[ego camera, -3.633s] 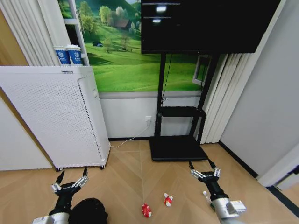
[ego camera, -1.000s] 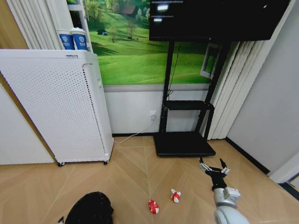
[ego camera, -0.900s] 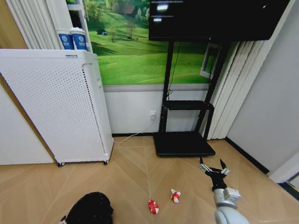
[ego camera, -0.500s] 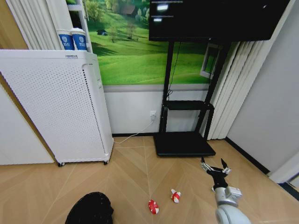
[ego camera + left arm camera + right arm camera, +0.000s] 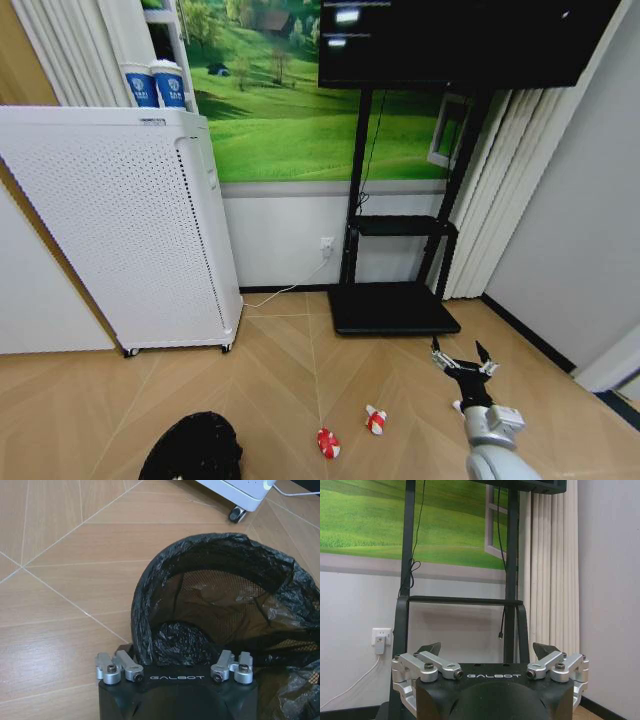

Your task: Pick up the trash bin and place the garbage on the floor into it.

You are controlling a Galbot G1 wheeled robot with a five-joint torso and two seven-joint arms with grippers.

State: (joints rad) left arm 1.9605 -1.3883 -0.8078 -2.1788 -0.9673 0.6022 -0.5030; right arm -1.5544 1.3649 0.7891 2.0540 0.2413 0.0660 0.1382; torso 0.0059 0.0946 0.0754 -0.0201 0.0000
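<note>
1. Black mesh trash bin [image 5: 192, 448] with a black liner sits on the parquet floor [image 5: 280, 380], in front of the white air purifier [image 5: 120, 230] and just clear of its castors.
2. We see the left gripper [image 5: 175, 672] right at the bin's near rim, looking down into the mouth. Its fingertips are spread wide, not yet pinching the rim.
3. Risk: the liner bunches loosely over the rim. We judge a grip could catch plastic only, so the bin slips or tilts when lifted.
4. Right gripper [image 5: 464, 364] hangs in the air, jaws spread and empty, away from the bin on the side of the TV stand [image 5: 395, 300].
5. Garbage: two red-and-white wrappers [image 5: 328, 442] [image 5: 376, 420] lie on the floor between the bin and the right gripper, apart from each other. A small pale item [image 5: 457, 406] sits at the right arm, too hidden to name.
6. Risk: the right arm partly covers that pale item; we judge a descent there could knock it away.
7. Room: open floor around the bin towards the wrappers. The purifier bounds the far side, the TV stand base lies beyond the wrappers, and a grey wall [image 5: 580, 220] stands past the right gripper.
</note>
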